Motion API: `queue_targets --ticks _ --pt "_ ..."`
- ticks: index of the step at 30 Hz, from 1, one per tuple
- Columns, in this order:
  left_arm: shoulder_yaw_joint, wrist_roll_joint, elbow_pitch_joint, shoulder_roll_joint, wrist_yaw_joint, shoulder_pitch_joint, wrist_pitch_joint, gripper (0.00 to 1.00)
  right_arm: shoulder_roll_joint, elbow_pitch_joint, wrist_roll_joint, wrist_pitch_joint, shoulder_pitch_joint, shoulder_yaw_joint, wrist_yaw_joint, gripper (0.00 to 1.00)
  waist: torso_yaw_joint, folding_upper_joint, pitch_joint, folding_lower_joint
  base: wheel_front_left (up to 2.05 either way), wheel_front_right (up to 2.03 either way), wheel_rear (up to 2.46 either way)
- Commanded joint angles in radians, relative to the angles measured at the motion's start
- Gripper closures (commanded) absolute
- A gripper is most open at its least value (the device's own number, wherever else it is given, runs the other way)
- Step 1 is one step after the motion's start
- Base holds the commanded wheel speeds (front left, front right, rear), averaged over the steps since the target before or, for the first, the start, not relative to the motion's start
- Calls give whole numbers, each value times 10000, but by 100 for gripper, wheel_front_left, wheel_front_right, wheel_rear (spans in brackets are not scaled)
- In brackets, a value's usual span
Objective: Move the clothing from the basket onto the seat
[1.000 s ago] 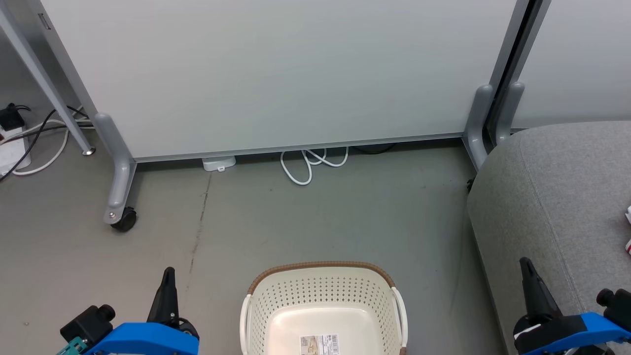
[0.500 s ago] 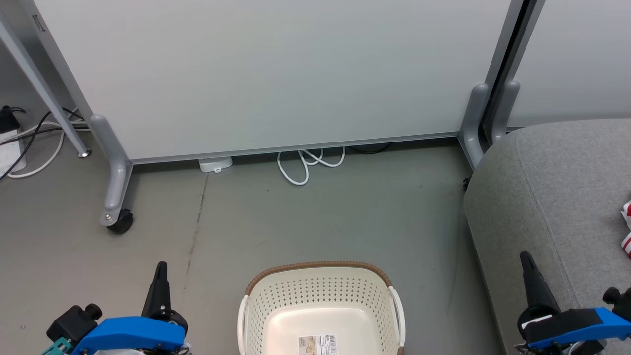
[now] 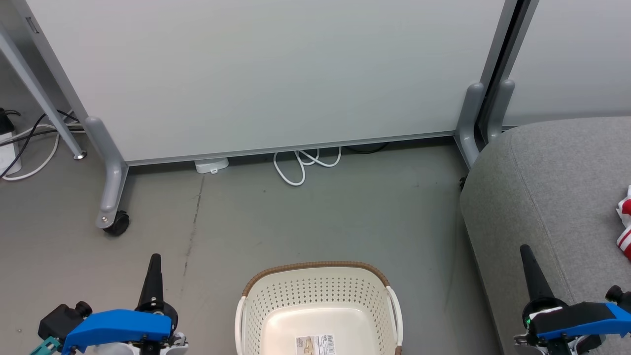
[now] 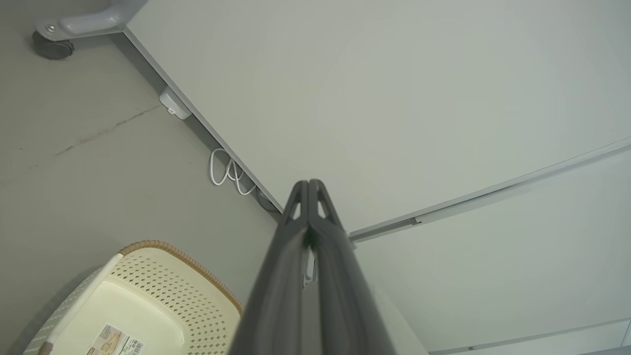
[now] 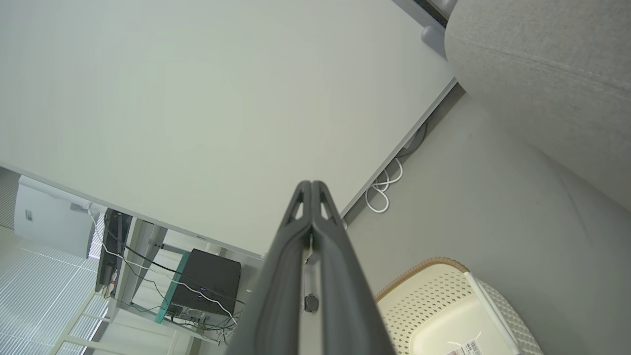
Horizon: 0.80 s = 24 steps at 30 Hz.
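Note:
The cream perforated basket [image 3: 318,308] with a brown rim stands on the floor at the bottom centre; its inside shows just a barcode sticker. A red and white piece of clothing [image 3: 625,229] lies on the grey seat [image 3: 552,197] at the right edge. My left gripper [image 3: 155,259] is shut, left of the basket, holding nothing. My right gripper [image 3: 525,250] is shut too, over the seat's front left corner. In the left wrist view the shut fingers [image 4: 309,185] point at the partition, with the basket [image 4: 148,296] lower left. The right wrist view shows the shut fingers [image 5: 311,185], the basket [image 5: 443,315] and the seat [image 5: 542,74].
A pale partition panel [image 3: 276,74] on grey wheeled legs [image 3: 111,197] stands behind the basket. White cable loops [image 3: 300,165] lie at its foot. More cables and a power strip [image 3: 15,143] sit at far left. A grey metal post [image 3: 473,123] stands beside the seat.
The whole head view has shifted a little, so more of the seat and the clothing shows at right. Both grippers sit slightly higher and further out in view, still shut.

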<state>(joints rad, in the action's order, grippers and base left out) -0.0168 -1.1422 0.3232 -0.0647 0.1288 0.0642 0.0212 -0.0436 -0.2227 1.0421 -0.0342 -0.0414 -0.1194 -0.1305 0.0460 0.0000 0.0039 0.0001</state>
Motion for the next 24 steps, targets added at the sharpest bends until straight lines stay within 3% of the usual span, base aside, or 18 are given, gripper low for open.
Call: queue_targets --ticks 1,24 --pt "-77 -240 -149 -10 19 255 -70 100 -73 46 305 -50 -260 9 -3 100 -10 0 0 -1 0 0 0" --pt "-476 -2123 -433 52 25 362 -625 100 -85 -64 2576 -371 -456 29 -4 100 -171 0 -3 -1 0 0 0"
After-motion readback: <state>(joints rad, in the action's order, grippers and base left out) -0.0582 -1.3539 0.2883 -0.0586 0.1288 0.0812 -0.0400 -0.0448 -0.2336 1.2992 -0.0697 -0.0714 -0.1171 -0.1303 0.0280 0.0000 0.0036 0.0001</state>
